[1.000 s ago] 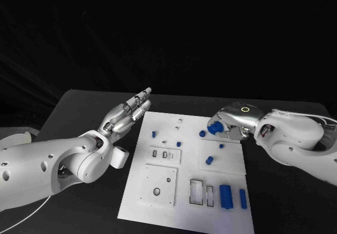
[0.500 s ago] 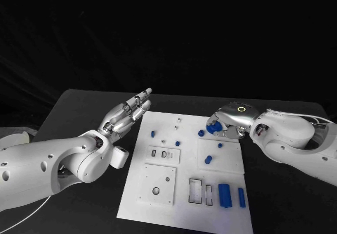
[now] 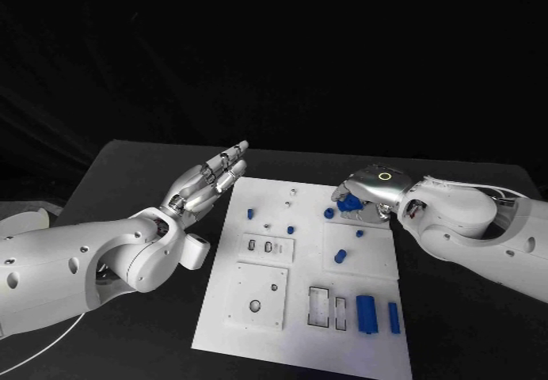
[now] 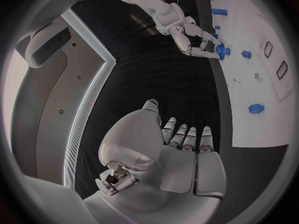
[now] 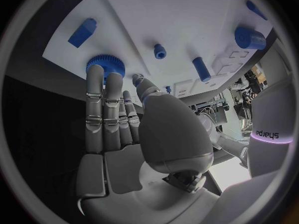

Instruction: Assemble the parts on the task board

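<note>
In the head view, the right hand (image 3: 367, 192) reaches around a small blue toothed plastic gear (image 3: 348, 203) over the far right of the white task board (image 3: 299, 317), while the left hand (image 3: 211, 184) hovers flat, fingers straight and empty. The right wrist view shows fingertips (image 5: 102, 74) on the gear (image 5: 104, 64); it looks light, stiff and slippery, best pinched by its rim. Rectangular recesses (image 3: 318, 306) near the front stand unfilled.

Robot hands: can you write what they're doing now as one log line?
right hand: fingers on blue gear | left hand: open, above table beside board | phase: reaching for gear
</note>
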Motion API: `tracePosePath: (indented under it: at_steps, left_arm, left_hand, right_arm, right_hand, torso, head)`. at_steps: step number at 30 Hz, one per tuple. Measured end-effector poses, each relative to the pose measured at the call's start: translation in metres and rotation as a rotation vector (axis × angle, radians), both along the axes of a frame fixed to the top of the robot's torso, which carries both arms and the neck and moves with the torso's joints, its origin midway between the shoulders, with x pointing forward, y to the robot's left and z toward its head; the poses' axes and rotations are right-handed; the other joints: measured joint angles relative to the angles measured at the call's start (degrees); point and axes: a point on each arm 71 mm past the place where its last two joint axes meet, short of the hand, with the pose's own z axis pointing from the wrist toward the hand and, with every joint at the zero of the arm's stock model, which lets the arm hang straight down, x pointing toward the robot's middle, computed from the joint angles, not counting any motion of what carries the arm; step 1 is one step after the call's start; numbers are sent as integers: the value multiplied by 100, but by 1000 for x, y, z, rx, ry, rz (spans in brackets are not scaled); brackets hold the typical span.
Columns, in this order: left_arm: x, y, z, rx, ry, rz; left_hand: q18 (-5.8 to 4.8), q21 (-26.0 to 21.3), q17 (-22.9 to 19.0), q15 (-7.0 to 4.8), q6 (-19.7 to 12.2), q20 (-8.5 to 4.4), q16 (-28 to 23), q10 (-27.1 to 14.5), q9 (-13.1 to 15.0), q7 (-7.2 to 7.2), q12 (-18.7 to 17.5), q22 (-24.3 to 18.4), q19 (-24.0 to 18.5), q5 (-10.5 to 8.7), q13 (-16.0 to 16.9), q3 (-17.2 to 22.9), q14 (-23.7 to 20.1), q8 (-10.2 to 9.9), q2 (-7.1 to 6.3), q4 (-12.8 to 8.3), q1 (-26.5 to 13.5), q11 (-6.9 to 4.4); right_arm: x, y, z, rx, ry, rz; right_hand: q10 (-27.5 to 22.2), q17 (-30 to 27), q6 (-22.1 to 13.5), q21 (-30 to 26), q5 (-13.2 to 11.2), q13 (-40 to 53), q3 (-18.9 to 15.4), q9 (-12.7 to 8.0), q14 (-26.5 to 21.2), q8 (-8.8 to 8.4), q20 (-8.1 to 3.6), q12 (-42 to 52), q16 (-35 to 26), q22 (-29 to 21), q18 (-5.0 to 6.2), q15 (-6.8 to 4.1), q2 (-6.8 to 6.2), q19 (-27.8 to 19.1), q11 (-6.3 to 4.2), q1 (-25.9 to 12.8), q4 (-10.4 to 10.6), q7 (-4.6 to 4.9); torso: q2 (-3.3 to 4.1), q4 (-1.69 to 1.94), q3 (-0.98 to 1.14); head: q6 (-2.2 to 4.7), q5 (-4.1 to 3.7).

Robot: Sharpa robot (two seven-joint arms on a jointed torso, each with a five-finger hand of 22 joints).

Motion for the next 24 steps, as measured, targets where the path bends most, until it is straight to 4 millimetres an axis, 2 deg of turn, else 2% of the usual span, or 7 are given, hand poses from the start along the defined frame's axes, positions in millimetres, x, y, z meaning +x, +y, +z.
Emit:
tracePosePath:
  at_steps: [2,5,13,18,24]
  left_arm:
    - [0,0,0,-1,1,-1]
    - [0,-1,0,-2,4,-2]
    - [0,-2,0,-5,9,-6]
    - [0,-2,-1,-6,14,-7]
    - [0,-2,-1,-7,19,-8]
  left_hand:
    - [1,0,0,20,0,30,0,2,0,0,8,0,14,25,0,18,-20,0,4,-18,42,2]
    - [1,0,-2,42,0,50,0,-1,0,0,24,1,-6,49,0,52,1,0,-5,-5,79,62]
    - [1,0,-5,63,0,69,0,-1,0,0,45,1,13,91,-1,62,-21,0,15,-15,120,63]
    - [0,0,-5,83,0,110,0,0,-1,0,78,2,12,129,5,93,0,0,-5,-15,146,102]
    - [0,0,-4,83,0,110,0,0,-1,0,78,2,12,157,5,110,0,0,-15,-32,195,102]
  right_arm:
    - [0,1,0,1,-1,2]
    - [1,1,0,2,0,3]
    - [3,2,-3,4,10,5]
    - [6,4,-6,7,20,9]
    - [7,7,-11,10,33,19]
  right_hand:
    - [0,2,0,34,0,0,21,0,0,0,0,0,0,21,0,0,0,0,0,0,21,0]
    - [0,9,0,36,0,-1,22,0,0,0,21,0,22,42,0,0,0,-21,0,0,22,0]
    - [18,8,0,65,0,-2,38,-1,0,0,21,0,22,65,0,0,0,-20,18,0,37,0]
    - [128,28,54,205,0,-2,70,6,0,0,21,2,55,248,0,0,0,-20,2,0,70,50]
    - [194,118,117,341,0,-3,118,12,42,0,21,23,134,437,0,-2,0,-20,10,0,84,46]
  torso:
    - [-4,-1,-2]
    - [-10,1,-3]
    - [-19,5,-5]
    - [-24,-2,-5]
    - [-25,-4,-7]
  head:
    - [-6,0]
    - [-14,-10]
    - [-42,-18]
    - [-48,-14]
    - [-59,1]
